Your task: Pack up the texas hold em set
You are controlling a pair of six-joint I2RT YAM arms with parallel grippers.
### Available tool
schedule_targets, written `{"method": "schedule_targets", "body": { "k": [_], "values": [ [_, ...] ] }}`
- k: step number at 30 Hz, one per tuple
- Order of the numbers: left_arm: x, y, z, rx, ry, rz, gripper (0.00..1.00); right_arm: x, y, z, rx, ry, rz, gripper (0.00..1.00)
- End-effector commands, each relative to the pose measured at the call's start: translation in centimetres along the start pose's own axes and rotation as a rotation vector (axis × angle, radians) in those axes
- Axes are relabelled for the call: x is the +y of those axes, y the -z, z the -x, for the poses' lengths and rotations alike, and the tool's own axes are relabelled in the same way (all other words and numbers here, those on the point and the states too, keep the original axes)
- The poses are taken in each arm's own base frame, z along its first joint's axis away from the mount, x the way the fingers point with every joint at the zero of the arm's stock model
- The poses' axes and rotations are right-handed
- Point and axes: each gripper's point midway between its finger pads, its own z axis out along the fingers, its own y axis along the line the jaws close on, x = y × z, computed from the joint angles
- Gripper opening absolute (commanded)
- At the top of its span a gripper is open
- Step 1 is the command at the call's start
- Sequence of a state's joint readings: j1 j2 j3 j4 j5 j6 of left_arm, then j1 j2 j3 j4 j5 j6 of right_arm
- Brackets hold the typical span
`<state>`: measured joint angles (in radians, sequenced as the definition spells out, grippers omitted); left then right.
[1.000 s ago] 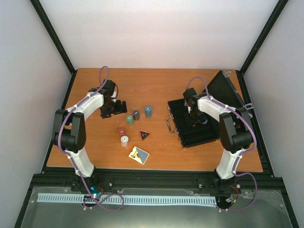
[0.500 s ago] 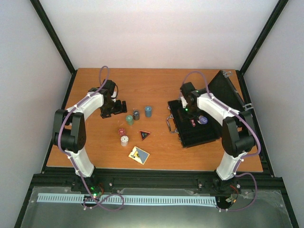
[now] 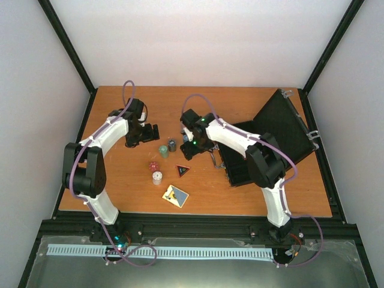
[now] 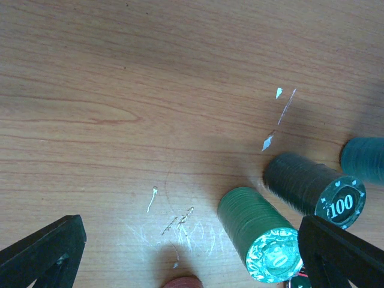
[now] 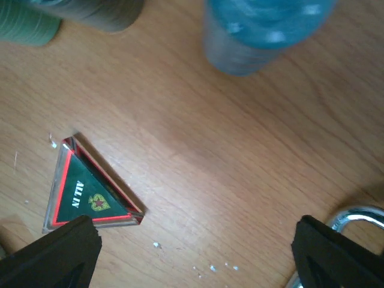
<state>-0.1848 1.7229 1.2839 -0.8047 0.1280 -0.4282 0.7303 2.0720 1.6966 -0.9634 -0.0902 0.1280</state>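
The black briefcase [image 3: 240, 171] lies open at the right, its lid [image 3: 282, 120] raised and its metal handle [image 5: 354, 221] facing left. My right gripper [image 3: 189, 149] [image 5: 195, 234] hangs open over bare wood between the handle and the triangular "ALL IN" marker [image 5: 90, 192] [image 3: 182, 170], with a blue chip stack [image 5: 264, 27] just ahead of it. My left gripper [image 3: 150, 133] [image 4: 189, 231] is open and holds nothing; a green chip stack [image 4: 264, 234] [image 3: 162, 150] stands beside its right finger. Past that are a dark "100" stack [image 4: 312, 189] [image 3: 172, 144] and the blue stack [image 4: 366, 159].
A red chip stack, a white chip stack [image 3: 157, 177] and a card deck [image 3: 176, 195] lie toward the near edge of the table [image 3: 120, 192]. Black frame rails border the table on three sides.
My right arm swung left from over the briefcase to the chip stacks, leaving a purple disc in the case, and its jaws opened wider. The left gripper shifted slightly.
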Motion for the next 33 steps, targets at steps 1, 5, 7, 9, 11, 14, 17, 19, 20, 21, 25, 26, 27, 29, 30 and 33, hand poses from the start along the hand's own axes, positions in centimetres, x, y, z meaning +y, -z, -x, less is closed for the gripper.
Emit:
{"method": "schedule_targets", "body": {
  "k": [1, 5, 7, 9, 11, 14, 17, 19, 20, 21, 25, 26, 27, 29, 30, 33],
  "values": [
    [-0.2, 1.5, 0.7, -0.035, 0.018, -0.015, 1.00, 2.6, -0.7, -0.2, 0.024, 0.010, 0.004, 0.92],
    [-0.2, 1.8, 0.6, -0.032, 0.007, -0.013, 1.00, 4.7, -2.2, -1.0, 0.056, 0.026, -0.010, 1.00],
    [-0.2, 1.8, 0.5, -0.028, 0.004, -0.014, 1.00, 5.3, -2.5, -1.4, 0.062, 0.036, -0.030, 1.00],
    [-0.3, 1.7, 0.3, -0.024, 0.009, -0.022, 1.00, 5.6, -2.8, -1.8, 0.074, 0.043, -0.044, 1.00],
    [-0.6, 1.6, 0.2, -0.019, 0.014, -0.037, 1.00, 5.8, -3.3, -2.5, 0.096, 0.038, -0.047, 1.00],
    [-0.7, 1.4, 0.1, -0.016, 0.018, -0.045, 1.00, 6.2, -4.0, -3.2, 0.114, 0.040, -0.048, 1.00],
    [-0.7, 1.5, 0.3, -0.021, 0.016, -0.044, 1.00, 6.1, -4.8, -3.5, 0.123, 0.029, -0.055, 1.00],
    [-0.7, 1.5, 0.4, -0.022, 0.018, -0.044, 1.00, 6.0, -5.4, -3.7, 0.133, 0.024, -0.055, 1.00],
    [-0.7, 1.5, 0.4, -0.023, 0.017, -0.045, 1.00, 6.1, -5.8, -3.8, 0.141, 0.024, -0.052, 1.00],
    [-0.7, 1.4, 0.3, -0.022, 0.018, -0.045, 1.00, 6.2, -6.1, -3.9, 0.150, 0.022, -0.046, 1.00],
    [-0.6, 1.2, 0.2, -0.017, 0.017, -0.043, 1.00, 6.5, -6.7, -3.8, 0.160, 0.027, -0.032, 1.00],
    [-0.6, 1.1, 0.2, -0.017, 0.017, -0.044, 1.00, 6.4, -6.8, -3.7, 0.161, 0.029, -0.040, 1.00],
    [-0.6, 1.1, 0.2, -0.018, 0.017, -0.043, 1.00, 6.4, -6.8, -3.6, 0.162, 0.031, -0.042, 1.00],
    [-0.6, 1.1, 0.2, -0.018, 0.017, -0.043, 1.00, 6.4, -6.9, -3.6, 0.166, 0.034, -0.041, 0.99],
    [-0.6, 1.0, 0.2, -0.017, 0.016, -0.040, 1.00, 6.5, -6.9, -3.5, 0.166, 0.035, -0.039, 0.98],
    [-0.5, 0.8, 0.1, -0.011, 0.016, -0.038, 1.00, 6.5, -7.0, -3.6, 0.175, 0.037, -0.034, 0.90]
  ]
}}
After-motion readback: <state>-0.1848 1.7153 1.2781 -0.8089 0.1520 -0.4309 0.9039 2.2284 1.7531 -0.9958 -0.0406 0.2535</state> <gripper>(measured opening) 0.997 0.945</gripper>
